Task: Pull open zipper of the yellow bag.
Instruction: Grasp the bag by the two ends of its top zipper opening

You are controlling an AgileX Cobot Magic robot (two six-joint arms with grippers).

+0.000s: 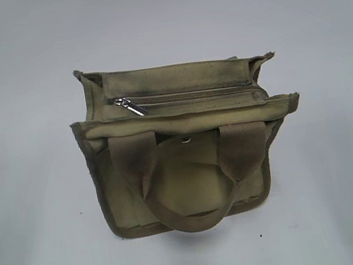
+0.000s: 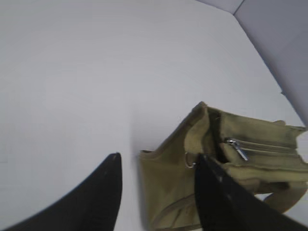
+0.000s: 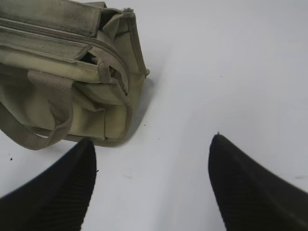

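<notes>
I count 1 long straight zipper (image 1: 191,94) with olive-khaki tape, running left to right across the top of 1 small boxy olive-yellow canvas bag (image 1: 191,184), and on it 1 small shiny silver metal pull tab (image 1: 130,107) lying at the left end of the track in my exterior view. The zipper line looks closed along the whole length I can see. The bag stands near the middle of the plain white table (image 1: 32,196), its top panel facing the camera, with darker bound edges. I can make out 2 looped webbing handles, the front handle (image 1: 190,219) hanging down over the near face, and 1 round metal snap stud (image 1: 185,140) between its 2 straps. Neither arm shows in the exterior view. In the left wrist view, the left gripper (image 2: 156,166) hangs well above the table beside the bag's left end, its 2 dark fingers (image 2: 96,197) spread about halfway apart, holding nothing; the bag's end panel lies between them, and whether the right-hand finger touches the cloth I cannot tell. From there I see the pull tab just past that finger. In the right wrist view, the right gripper (image 3: 154,149) sits just off the bag's right end, its 2 ribbed black fingers (image 3: 250,187) standing wide apart and empty over bare table.
</notes>
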